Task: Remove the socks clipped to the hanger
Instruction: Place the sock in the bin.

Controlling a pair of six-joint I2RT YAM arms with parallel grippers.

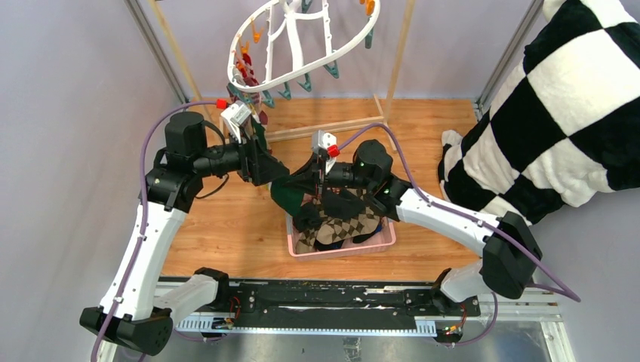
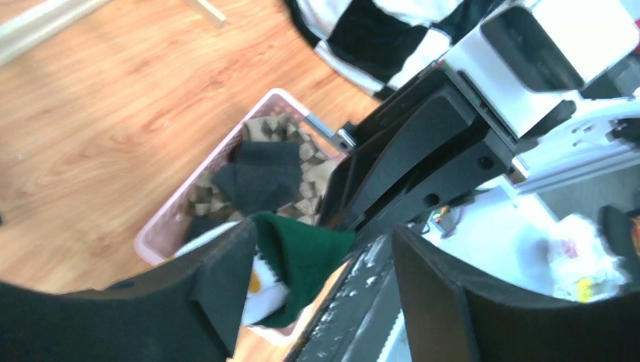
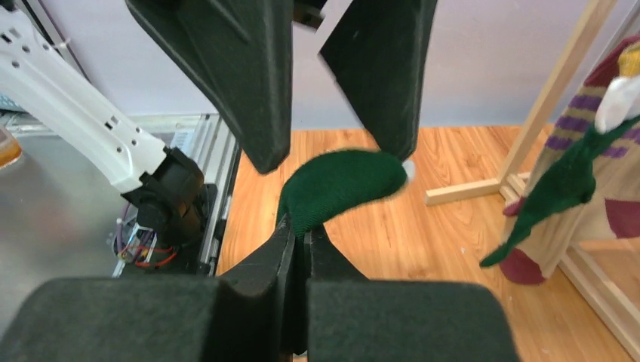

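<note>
The white oval hanger (image 1: 302,45) with orange and teal clips hangs at the back. In the right wrist view a dark green sock (image 3: 581,181) and a tan sock with purple and maroon bands (image 3: 604,219) hang at the right. My right gripper (image 3: 306,230) is shut on another dark green sock (image 3: 340,185), held over the floor next to the pink basket (image 1: 340,249). My left gripper (image 2: 321,249) is open, its fingers (image 3: 226,68) on either side of that sock's free end, not gripping it. In the top view both grippers, left (image 1: 266,167) and right (image 1: 298,181), meet just behind the left end of the basket.
The pink slotted basket (image 2: 162,226) holds brown argyle (image 1: 347,226) and dark socks. A wooden rack frame (image 1: 392,68) carries the hanger. A big black-and-white checkered cloth (image 1: 558,113) lies at the right. The metal base rail (image 1: 324,302) runs along the near edge.
</note>
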